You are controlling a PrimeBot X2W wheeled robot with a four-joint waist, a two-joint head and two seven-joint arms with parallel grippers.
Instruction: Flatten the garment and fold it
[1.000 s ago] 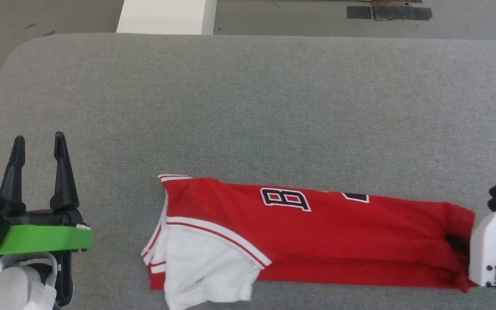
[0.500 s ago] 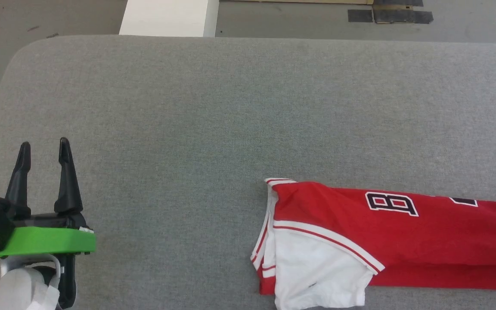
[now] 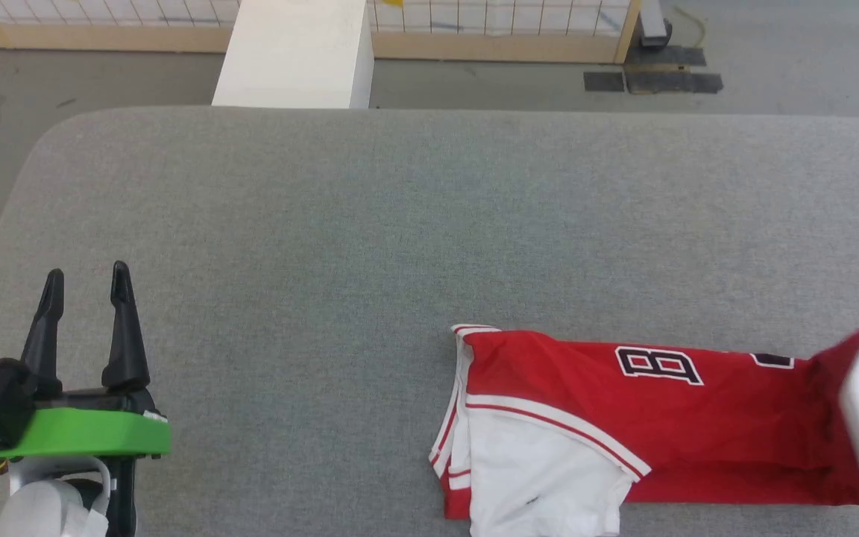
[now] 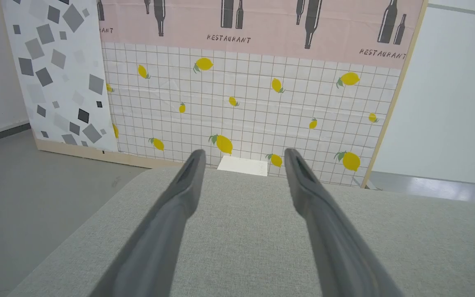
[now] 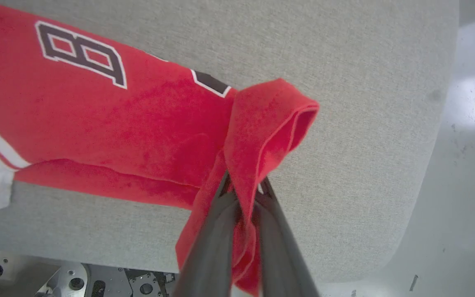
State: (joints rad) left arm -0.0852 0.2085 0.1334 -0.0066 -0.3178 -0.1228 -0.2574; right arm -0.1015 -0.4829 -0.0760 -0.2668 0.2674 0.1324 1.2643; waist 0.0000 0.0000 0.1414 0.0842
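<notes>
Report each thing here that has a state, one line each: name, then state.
garment: folded into a long strip, print side up, lying on the grey table, one red end bunched and lifted off it.
left gripper: open, empty, over bare table, apart from the garment.
right gripper: shut on the garment's lifted red end.

We see a grey fabric-covered table (image 3: 400, 224) with rounded corners, standing on a grey floor (image 3: 101, 82). Beyond it we note a white block (image 3: 295, 52), a lemon-printed grid partition (image 4: 254, 107) topped by a pink "RESTAURANT" band (image 4: 270, 24), and a grey-squared panel (image 4: 56, 74).
</notes>
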